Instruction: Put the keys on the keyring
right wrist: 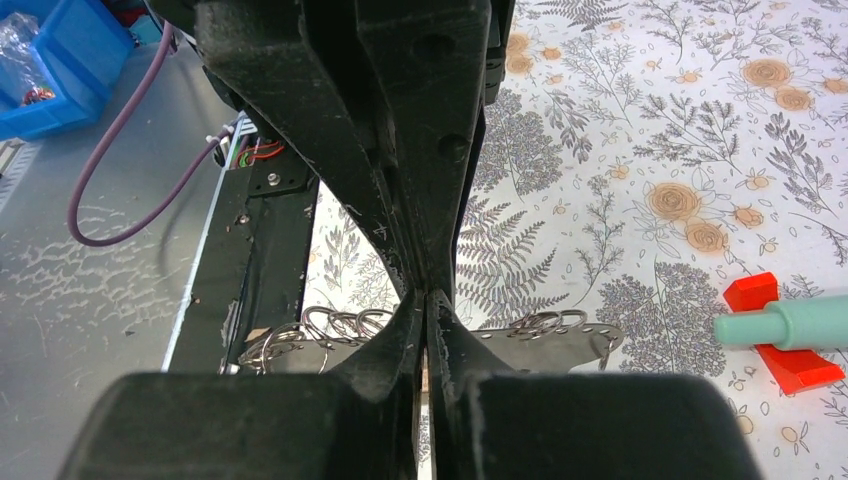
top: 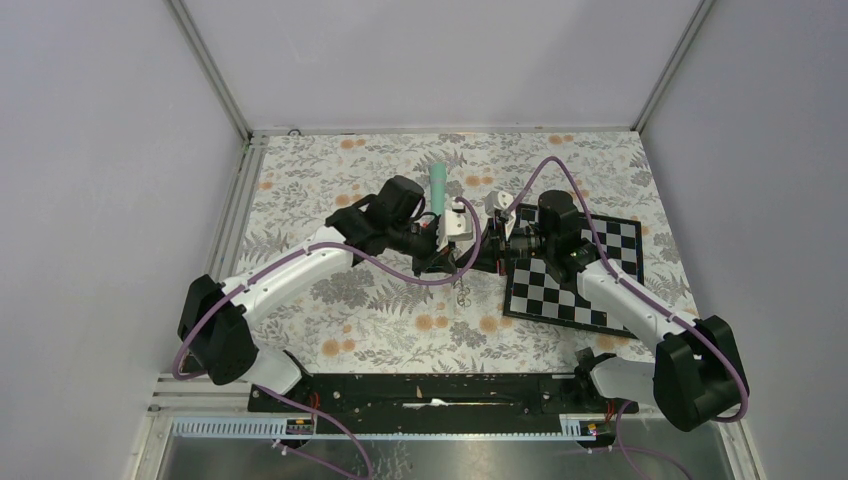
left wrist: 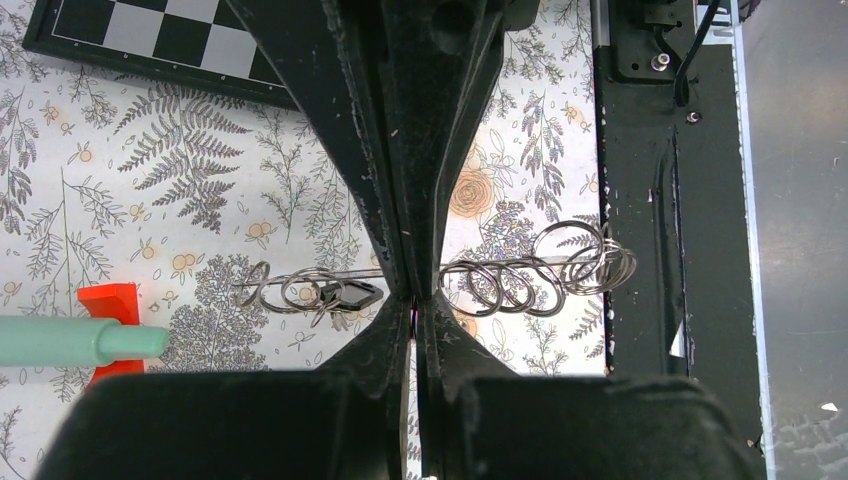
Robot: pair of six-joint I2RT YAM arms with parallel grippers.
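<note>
- Where the two arms meet over the middle of the floral table, the keyring, a flat grey strap strung with wire rings, is held between them.
- The left gripper is clamped tight on the strap's edge.
- The right gripper pinches the same strap.
- A small dark key hangs among the rings, just beside the left gripper's fingers.
- A teal stick is nearby, and a chessboard lies under the right arm.
</note>
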